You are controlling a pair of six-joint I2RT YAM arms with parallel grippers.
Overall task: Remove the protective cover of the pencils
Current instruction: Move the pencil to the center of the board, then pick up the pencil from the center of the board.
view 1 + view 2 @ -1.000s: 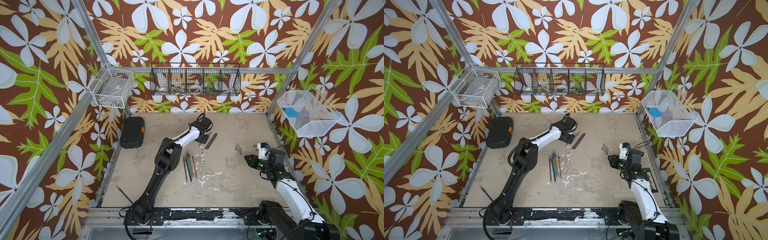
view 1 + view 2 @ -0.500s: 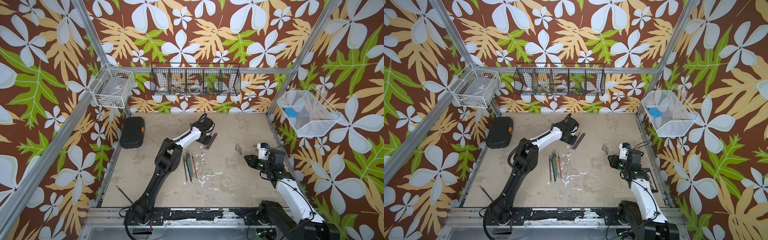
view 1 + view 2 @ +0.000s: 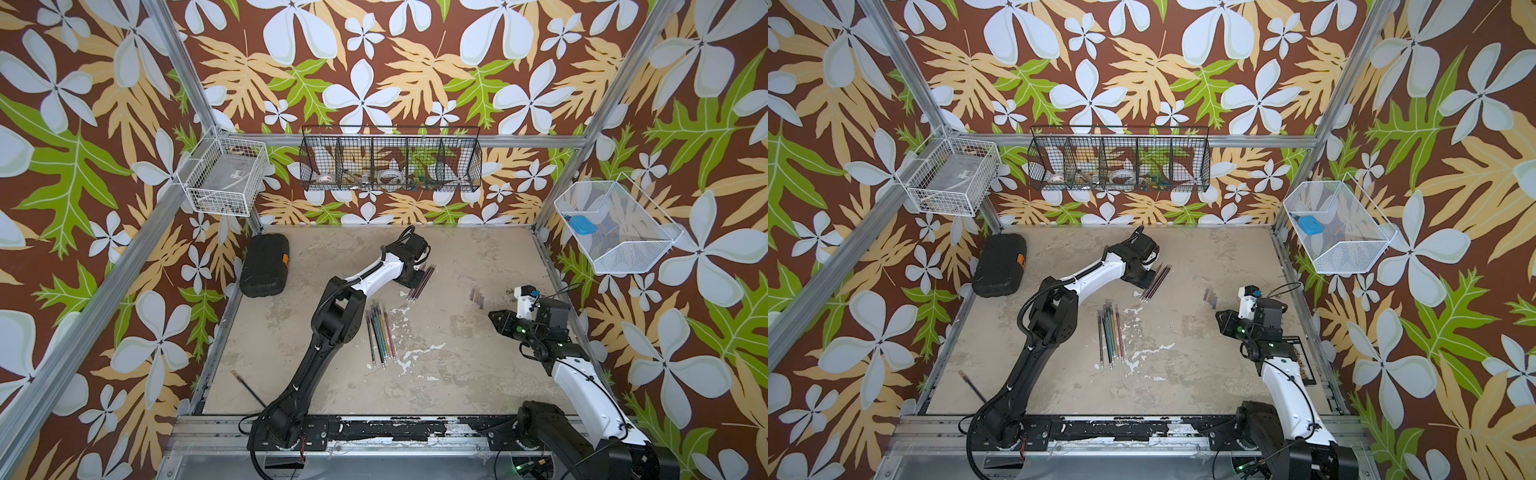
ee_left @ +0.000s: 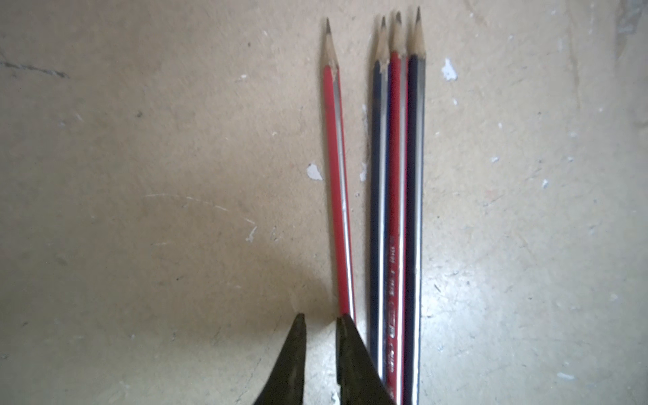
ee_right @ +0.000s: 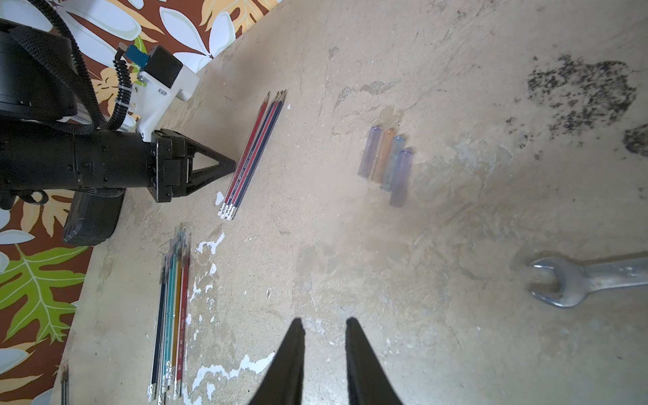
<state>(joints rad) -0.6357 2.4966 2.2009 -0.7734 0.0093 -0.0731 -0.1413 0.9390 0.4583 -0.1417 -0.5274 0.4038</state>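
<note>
Scuffed tabletop; left end effector beside uncapped pencils.

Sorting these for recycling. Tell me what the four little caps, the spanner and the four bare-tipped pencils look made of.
Caps: likely tinted clear plastic; the table shows through them. Spanner: metal, dull silvery sheen. Bare-tipped pencils: wood under glossy striped paint; pale shaved cones, dark cores, probably graphite.
</note>
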